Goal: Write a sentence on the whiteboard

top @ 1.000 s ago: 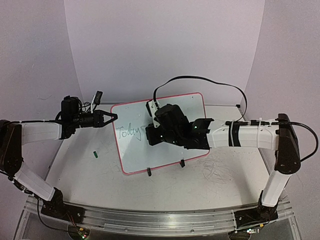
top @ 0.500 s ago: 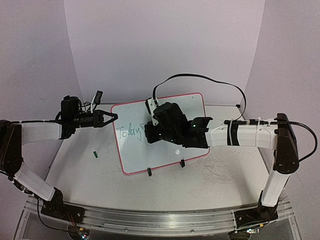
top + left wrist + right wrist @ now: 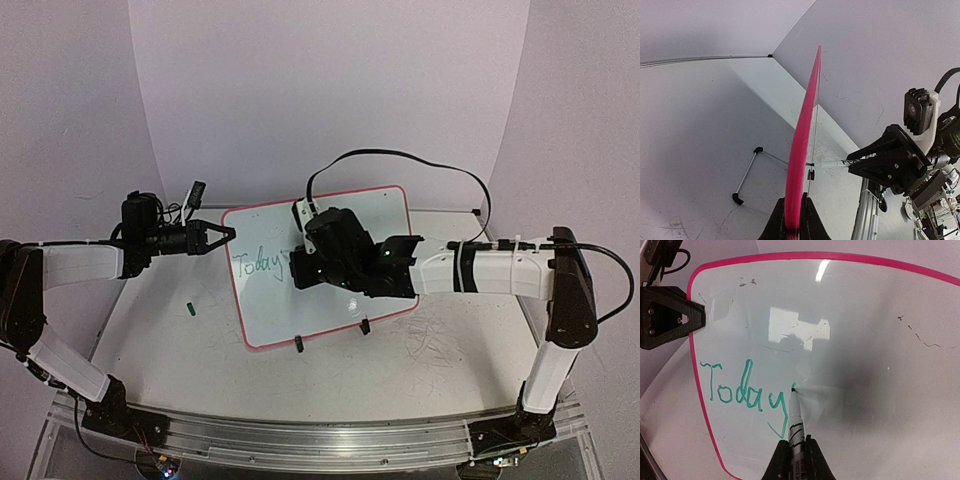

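The right pincer (image 3: pixel 795 454) grasps a pen (image 3: pixel 795 422), its tip touching the board (image 3: pixel 875 355) just past the sentence (image 3: pixel 740 390). That reads only "Today"; the rest is not yet written. The left pincer (image 3: pixel 792 220) is clenched on the board's left edge, and the board stands propped mid-tabletop (image 3: pixel 430 350).

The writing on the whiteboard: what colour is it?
The writing is green, clearest in the right wrist view.
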Available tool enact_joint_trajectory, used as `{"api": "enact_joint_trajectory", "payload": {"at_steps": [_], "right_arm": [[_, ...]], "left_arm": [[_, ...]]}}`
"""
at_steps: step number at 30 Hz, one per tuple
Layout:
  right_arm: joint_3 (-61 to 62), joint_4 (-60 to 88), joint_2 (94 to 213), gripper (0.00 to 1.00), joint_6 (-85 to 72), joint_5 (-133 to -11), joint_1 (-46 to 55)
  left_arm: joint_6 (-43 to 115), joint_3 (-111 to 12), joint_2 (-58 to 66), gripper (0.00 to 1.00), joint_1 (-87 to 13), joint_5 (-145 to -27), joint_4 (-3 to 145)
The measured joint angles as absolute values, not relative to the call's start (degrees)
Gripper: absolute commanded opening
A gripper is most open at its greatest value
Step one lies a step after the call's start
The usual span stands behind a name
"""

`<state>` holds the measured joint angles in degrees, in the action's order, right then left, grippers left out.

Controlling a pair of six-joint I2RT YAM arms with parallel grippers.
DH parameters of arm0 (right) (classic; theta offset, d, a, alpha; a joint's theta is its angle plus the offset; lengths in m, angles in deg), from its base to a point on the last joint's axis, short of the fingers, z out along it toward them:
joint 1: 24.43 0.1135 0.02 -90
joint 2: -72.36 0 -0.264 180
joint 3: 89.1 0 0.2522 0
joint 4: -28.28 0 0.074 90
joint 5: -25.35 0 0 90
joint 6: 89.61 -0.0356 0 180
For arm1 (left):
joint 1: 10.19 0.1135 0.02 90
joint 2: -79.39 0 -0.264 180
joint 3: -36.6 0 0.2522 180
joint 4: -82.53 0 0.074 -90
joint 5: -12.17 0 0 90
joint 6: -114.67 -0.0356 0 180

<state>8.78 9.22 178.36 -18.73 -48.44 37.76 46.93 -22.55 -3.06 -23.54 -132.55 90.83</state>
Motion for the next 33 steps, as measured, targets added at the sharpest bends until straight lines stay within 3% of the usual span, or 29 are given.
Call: {"api": "enact_joint_trajectory", "payload": {"at_steps": [33], "right_arm": [[3.98,11.45,175.50,0.00,-20.51,-47.55,37.26]], "left_arm": [[46.93,-22.55,-2.87,0.00,-23.54,-133.23,90.84]]}}
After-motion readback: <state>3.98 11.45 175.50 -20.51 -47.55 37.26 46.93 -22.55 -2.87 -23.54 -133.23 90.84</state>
